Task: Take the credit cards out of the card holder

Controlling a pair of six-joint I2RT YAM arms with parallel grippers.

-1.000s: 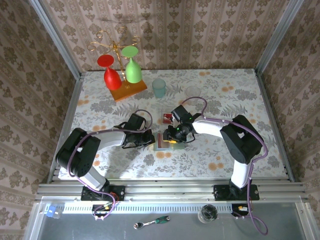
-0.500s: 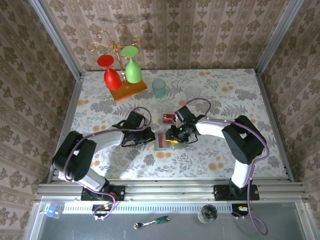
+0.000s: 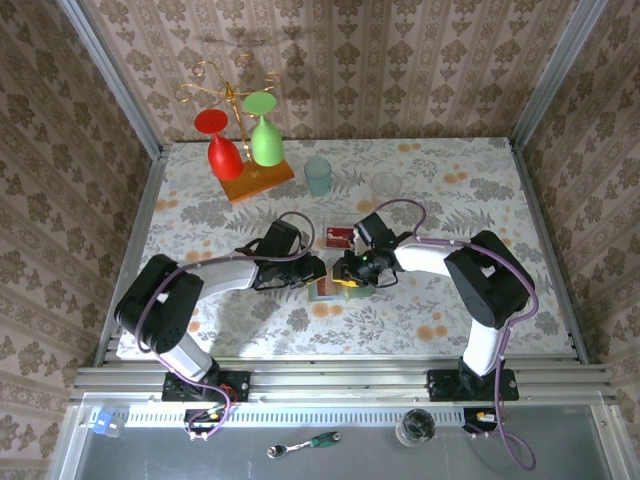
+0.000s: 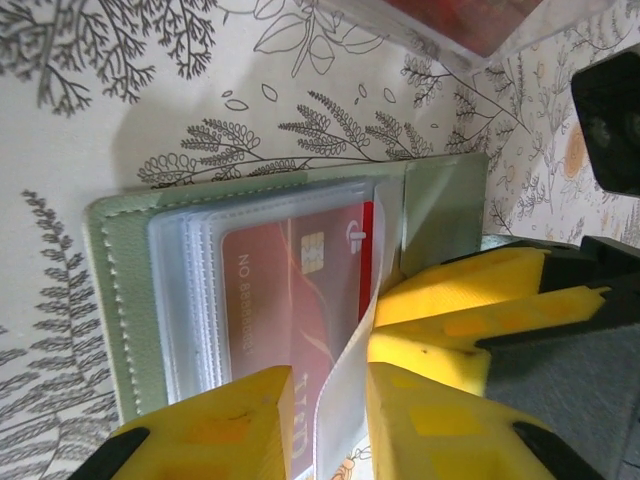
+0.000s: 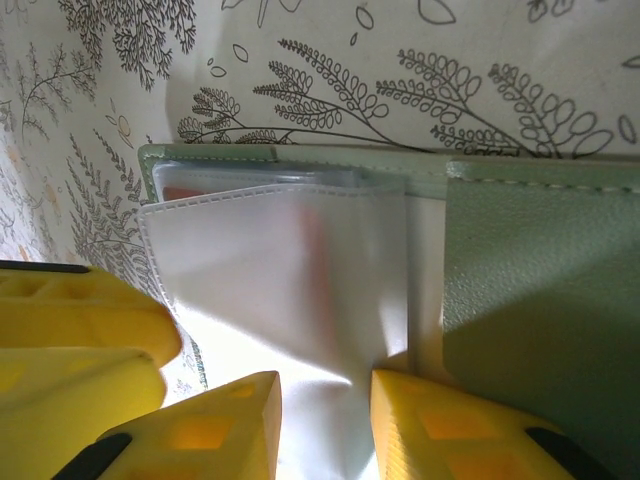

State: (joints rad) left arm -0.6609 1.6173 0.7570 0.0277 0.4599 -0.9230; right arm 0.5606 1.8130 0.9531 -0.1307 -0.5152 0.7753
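The pale green card holder (image 3: 322,291) lies open on the table between my two grippers. In the left wrist view its panel (image 4: 110,290) carries clear sleeves, and a red credit card (image 4: 290,290) sits in one of them. One sleeve leaf (image 4: 345,390) stands up between the fingers of my left gripper (image 4: 328,380), whose jaws are slightly apart. My right gripper (image 5: 325,385) is open over the holder's spine (image 5: 540,280), with the white sleeve (image 5: 280,270) spanning its gap. From above, the left gripper (image 3: 308,270) and right gripper (image 3: 348,272) almost meet. Another red card (image 3: 338,237) lies behind them.
A teal cup (image 3: 318,175) and a clear glass (image 3: 386,185) stand at the back. A gold rack on an orange base (image 3: 258,182) holds a red glass (image 3: 222,150) and a green glass (image 3: 264,135) at the back left. Metal rails border the table.
My left gripper has slid right to the holder and its jaws have parted. The right gripper's jaws have narrowed slightly; it has stayed at the holder.
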